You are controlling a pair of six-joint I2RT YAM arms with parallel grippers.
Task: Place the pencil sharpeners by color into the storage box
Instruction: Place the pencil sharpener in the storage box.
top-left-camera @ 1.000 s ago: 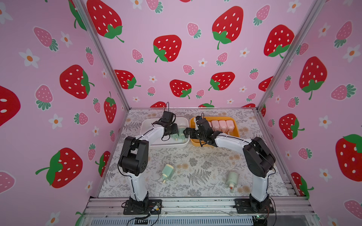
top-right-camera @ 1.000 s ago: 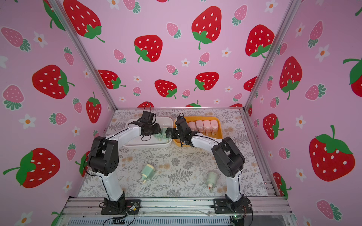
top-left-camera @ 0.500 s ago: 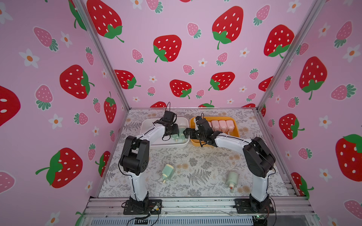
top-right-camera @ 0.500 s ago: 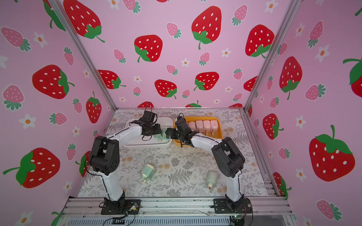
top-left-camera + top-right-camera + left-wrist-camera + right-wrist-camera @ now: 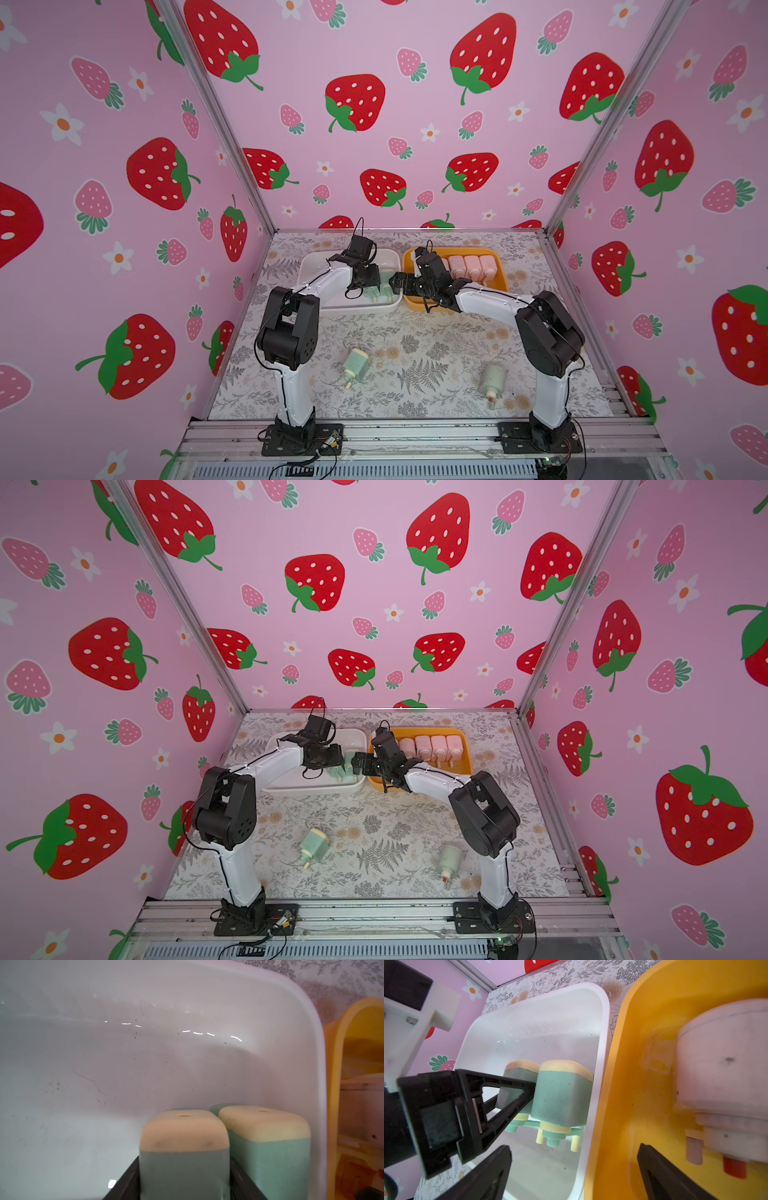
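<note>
two green ones in the white box: we see them side by side in the white box (image 5: 318,266), against the wall next to the orange box (image 5: 457,251).
held green sharpener (image 5: 184,1157): the one of the pair farther from the orange box, cream cap facing toward the left wrist camera.
neighbour green sharpener (image 5: 266,1147): just beside the held one, between it and the white wall; no finger on it that we can see.
left gripper (image 5: 373,288): reaching down into the white box, half closed, a black finger on each side of the held green sharpener.
right gripper (image 5: 397,281): spread as wide as it goes and empty; one finger over the white box, one over the orange box.
loose green sharpeners: two lie on their sides on the floral table (image 5: 415,332), one (image 5: 356,365) near the left arm's base, one (image 5: 491,380) near the right's, well apart.
pink sharpeners (image 5: 431,747): four in a row in the orange box; we cannot tell whether more sit behind the right gripper.
boxes: side by side at the back of the table.
</note>
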